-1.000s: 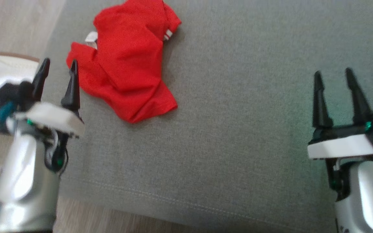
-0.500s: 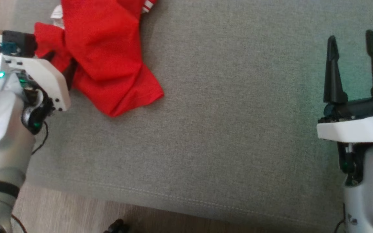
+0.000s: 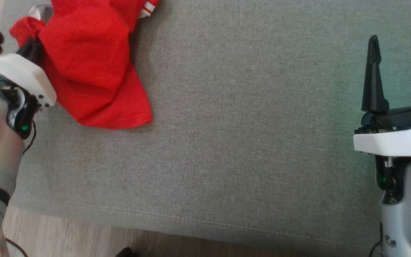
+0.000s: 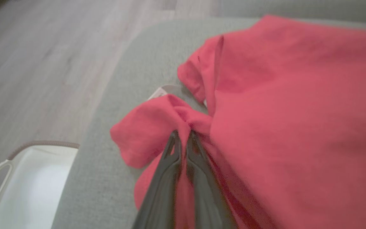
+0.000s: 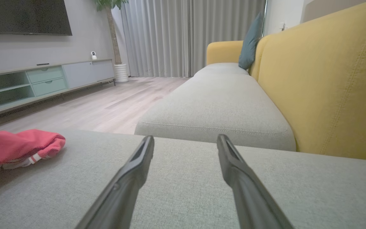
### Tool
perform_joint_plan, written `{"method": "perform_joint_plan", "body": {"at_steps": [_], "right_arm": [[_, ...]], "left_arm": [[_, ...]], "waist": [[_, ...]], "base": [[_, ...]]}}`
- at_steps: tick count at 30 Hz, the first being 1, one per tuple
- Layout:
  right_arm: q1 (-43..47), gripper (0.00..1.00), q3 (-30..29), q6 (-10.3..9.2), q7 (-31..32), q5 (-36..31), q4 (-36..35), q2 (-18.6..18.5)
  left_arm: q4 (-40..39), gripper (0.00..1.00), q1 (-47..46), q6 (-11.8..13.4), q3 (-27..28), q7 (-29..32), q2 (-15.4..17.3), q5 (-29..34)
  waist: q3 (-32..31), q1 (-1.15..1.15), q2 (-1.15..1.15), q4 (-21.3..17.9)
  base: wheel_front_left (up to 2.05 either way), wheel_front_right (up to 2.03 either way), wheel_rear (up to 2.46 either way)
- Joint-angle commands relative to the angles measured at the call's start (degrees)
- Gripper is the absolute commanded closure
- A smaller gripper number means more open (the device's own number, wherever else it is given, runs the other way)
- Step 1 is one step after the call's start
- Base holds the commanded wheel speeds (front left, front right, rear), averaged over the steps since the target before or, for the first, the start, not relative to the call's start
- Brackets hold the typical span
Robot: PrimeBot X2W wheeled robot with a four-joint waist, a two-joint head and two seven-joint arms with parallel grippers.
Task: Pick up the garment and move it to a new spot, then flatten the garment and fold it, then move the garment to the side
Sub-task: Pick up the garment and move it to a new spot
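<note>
The garment point(image 3: 87, 67) is a crumpled red piece with white-striped trim, lying at the far left of the grey cushion point(image 3: 234, 125). My left gripper point(image 3: 30, 48) is shut on its left edge; in the left wrist view point(image 4: 183, 135) the two fingers meet with a bunched red fold point(image 4: 157, 124) pinched between them. The garment's far end point(image 5: 14, 148) also shows low at the left in the right wrist view. Over the cushion's right side my right gripper point(image 3: 396, 53) stands open, its fingers point(image 5: 132, 171) spread with nothing between them.
A white basket point(image 4: 27, 187) with a handle sits on the wooden floor just left of the cushion. Beyond the cushion run a longer grey seat point(image 5: 218, 105) and a yellow sofa back point(image 5: 326, 82). A TV cabinet point(image 5: 40, 82) stands across the room.
My left gripper has reached into the garment's left edge and shut on a fold. The head camera has turned, so the garment sits further left and higher. My right gripper stays open.
</note>
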Motion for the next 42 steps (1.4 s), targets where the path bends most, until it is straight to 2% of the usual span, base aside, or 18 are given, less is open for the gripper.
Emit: {"method": "perform_joint_plan", "body": {"at_steps": [1, 4, 7, 14, 17, 20, 28, 32, 33, 36, 37, 38, 42], "right_arm": [[-0.5, 0.0, 1.1, 0.37, -0.9, 0.8, -1.0, 0.0], [-0.1, 0.0, 1.1, 0.37, -2.0, 2.0, 0.4, 0.0], [0.4, 0.0, 1.2, 0.37, -2.9, 3.1, 1.8, 0.0], [1.5, 0.0, 1.4, 0.37, -4.8, 5.4, 4.6, 0.0], [1.6, 0.0, 1.5, 0.37, -5.5, 6.2, 5.3, 0.0], [1.6, 0.0, 1.6, 0.37, -5.8, 6.6, 5.6, 0.0], [1.3, 0.0, 2.1, 0.37, -6.9, 8.3, 6.0, 0.0], [0.8, 0.0, 2.8, 0.37, -7.6, 9.5, 6.3, 0.0], [0.6, 0.0, 3.2, 0.37, -8.0, 10.1, 6.5, 0.0], [0.4, 0.0, 4.2, 0.37, -8.7, 11.2, 6.8, 0.0], [0.4, 0.0, 4.5, 0.37, -8.9, 11.6, 7.0, 0.0], [0.5, 0.0, 4.9, 0.37, -9.1, 11.8, 7.1, 0.0], [1.0, 0.0, 6.6, 0.37, -9.8, 12.5, 7.5, 0.0]], "left_arm": [[-0.2, 1.0, -3.0, 0.7, 2.7, -3.8, 3.0, -0.1], [-0.3, 1.0, -3.2, 1.8, 3.9, -7.9, 2.9, 0.1], [-3.5, 1.0, -2.9, 2.9, 5.3, -9.3, 3.0, 0.9], [-24.0, 1.0, 1.8, 7.3, 9.6, -9.5, 2.8, 7.6], [-31.0, 1.0, 4.0, 8.4, 8.8, -9.5, 2.0, 10.6], [-34.6, 1.0, 5.0, 8.9, 7.5, -9.5, 1.2, 12.0], [-43.2, 1.0, 5.2, 10.5, -0.2, -7.4, -5.9, 15.8], [-42.4, 1.0, 4.4, 10.5, -4.8, -6.5, -11.1, 17.2], [-40.9, 1.0, 3.9, 10.2, -6.8, -6.5, -13.7, 17.6], [-37.1, 1.0, 3.4, 9.8, -9.3, -6.6, -16.5, 17.9], [-35.7, 0.52, 3.4, 9.9, -9.6, -6.8, -17.3, 17.4], [-34.3, 0.0, 3.3, 9.9, -10.2, -6.9, -17.9, 17.4], [-29.9, 0.0, 2.9, 10.1, -11.9, -7.8, -19.3, 16.1]], "waist": [[-2.4, 0.0, 0.0, -0.5], [-5.2, 0.0, 0.0, -1.0], [-7.8, 0.0, 0.0, -1.6], [-12.4, 0.0, 0.0, -3.7], [-13.6, 0.0, 0.0, -5.4], [-14.2, 0.0, 0.0, -6.8], [-14.5, 0.0, 0.0, -13.9], [-13.7, 0.0, 0.0, -18.4], [-12.9, 0.0, 0.0, -20.4], [-11.8, 0.0, 0.0, -23.3], [-11.5, 0.0, 0.0, -24.1], [-11.2, 0.0, 0.0, -24.8], [-10.0, 0.0, 0.0, -26.6]], "base": [[0.0, 0.0, 0.0], [0.0, 0.0, 0.0], [0.0, 0.0, 0.0], [0.0, 0.0, 0.0], [0.0, 0.0, 0.0], [0.0, 0.0, 0.0], [0.0, 0.0, 0.0], [0.0, 0.0, 0.0], [0.0, 0.0, 0.0], [0.0, 0.0, 0.0], [0.0, 0.0, 0.0], [0.0, 0.0, 0.0], [0.0, 0.0, 0.0]]}}
